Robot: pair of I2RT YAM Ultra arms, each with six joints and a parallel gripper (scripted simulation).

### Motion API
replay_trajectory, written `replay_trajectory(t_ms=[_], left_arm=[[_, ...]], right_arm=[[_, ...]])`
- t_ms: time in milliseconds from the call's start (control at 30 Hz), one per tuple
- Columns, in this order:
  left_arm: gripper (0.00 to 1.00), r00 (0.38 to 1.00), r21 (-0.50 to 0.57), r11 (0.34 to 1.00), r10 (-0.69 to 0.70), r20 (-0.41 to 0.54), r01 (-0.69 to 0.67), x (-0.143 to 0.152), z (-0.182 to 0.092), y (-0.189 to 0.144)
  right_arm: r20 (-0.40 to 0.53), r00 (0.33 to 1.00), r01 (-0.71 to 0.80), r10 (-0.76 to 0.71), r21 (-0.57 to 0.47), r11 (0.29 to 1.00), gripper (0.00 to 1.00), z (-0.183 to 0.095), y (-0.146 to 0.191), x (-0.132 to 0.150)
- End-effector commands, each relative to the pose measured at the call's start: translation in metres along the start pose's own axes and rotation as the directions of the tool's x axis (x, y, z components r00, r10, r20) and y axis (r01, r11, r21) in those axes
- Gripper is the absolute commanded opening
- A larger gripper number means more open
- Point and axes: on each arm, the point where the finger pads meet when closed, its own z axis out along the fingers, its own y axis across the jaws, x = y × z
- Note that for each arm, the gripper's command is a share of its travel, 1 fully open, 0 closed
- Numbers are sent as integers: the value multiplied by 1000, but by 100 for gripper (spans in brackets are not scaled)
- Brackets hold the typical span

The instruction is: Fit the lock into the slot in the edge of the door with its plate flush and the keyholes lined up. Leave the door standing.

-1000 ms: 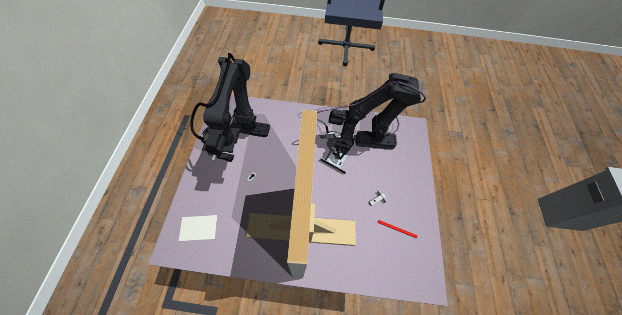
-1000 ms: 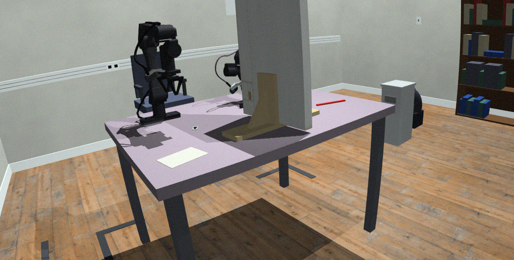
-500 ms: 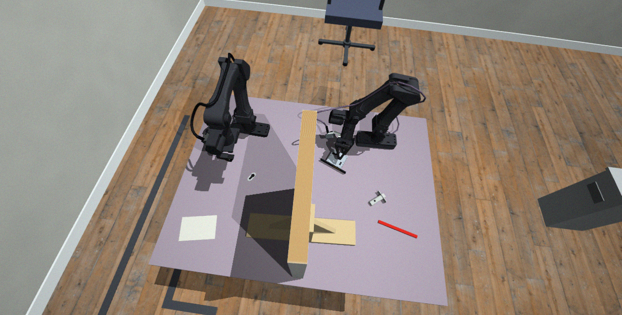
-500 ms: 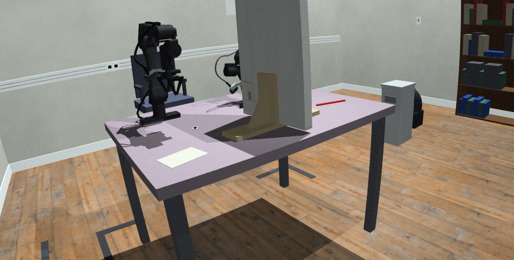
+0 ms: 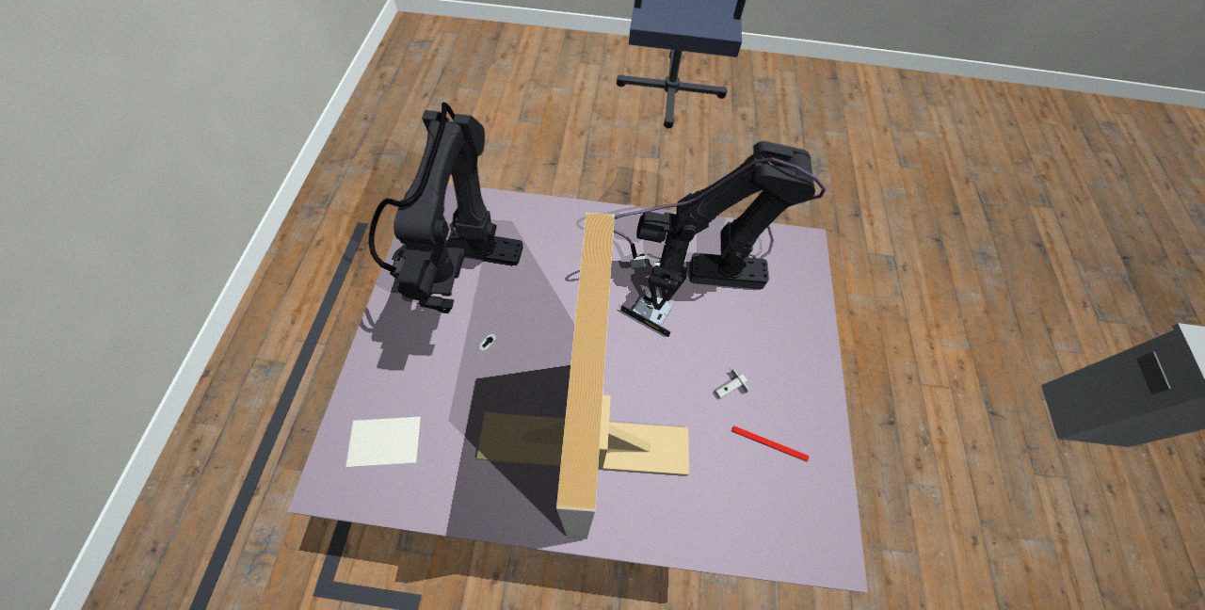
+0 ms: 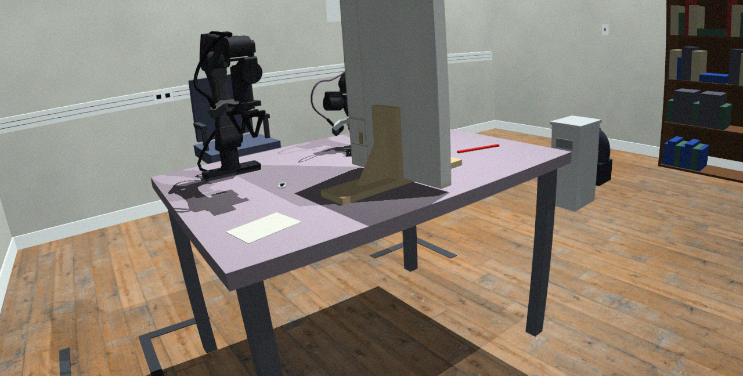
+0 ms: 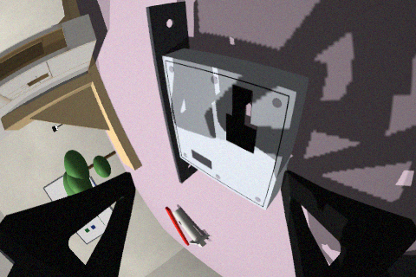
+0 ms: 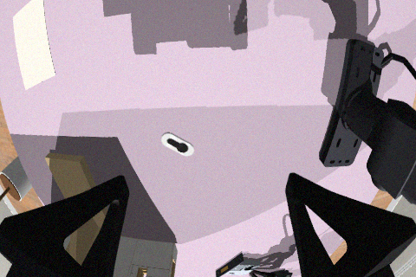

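Our left fingers (image 5: 655, 297) stand wide, empty, having just let go of the silver-and-black metal lock (image 5: 647, 312) (image 7: 197, 99) (image 8: 236, 263); our right fingers (image 5: 436, 303) (image 6: 250, 136) gape, empty.

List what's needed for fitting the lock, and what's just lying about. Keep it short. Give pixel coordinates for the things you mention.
Belongs to the job:
- lock (image 5: 652, 315) (image 7: 230, 169) (image 8: 231, 264)
- door (image 5: 585, 353) (image 6: 389, 62) (image 7: 65, 69) (image 8: 149, 253)
- door's stand (image 5: 666, 458) (image 6: 384, 150) (image 7: 114, 132) (image 8: 71, 164)

Just lying about, as far as the task goes:
- red stick (image 5: 770, 442) (image 6: 478, 148) (image 7: 177, 225)
- white sheet (image 5: 383, 441) (image 6: 263, 227) (image 8: 35, 43)
- loose keyhole plate (image 5: 493, 337) (image 6: 278, 185) (image 8: 189, 152)
- grey T-shaped piece (image 5: 726, 388) (image 7: 188, 225)
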Motion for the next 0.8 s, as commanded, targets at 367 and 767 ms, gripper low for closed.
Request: replay_trajectory(t_ms=[367,767], left_arm=[[92,1000,-16,1000,-8,4,8,-3,-14,4],[92,1000,-5,1000,-8,8,8,-4,-30,2]], right_arm=[[7,1000,0,0,-3,1000,100,-3,-1,0],[7,1000,0,0,-3,1000,100,-3,-1,0]])
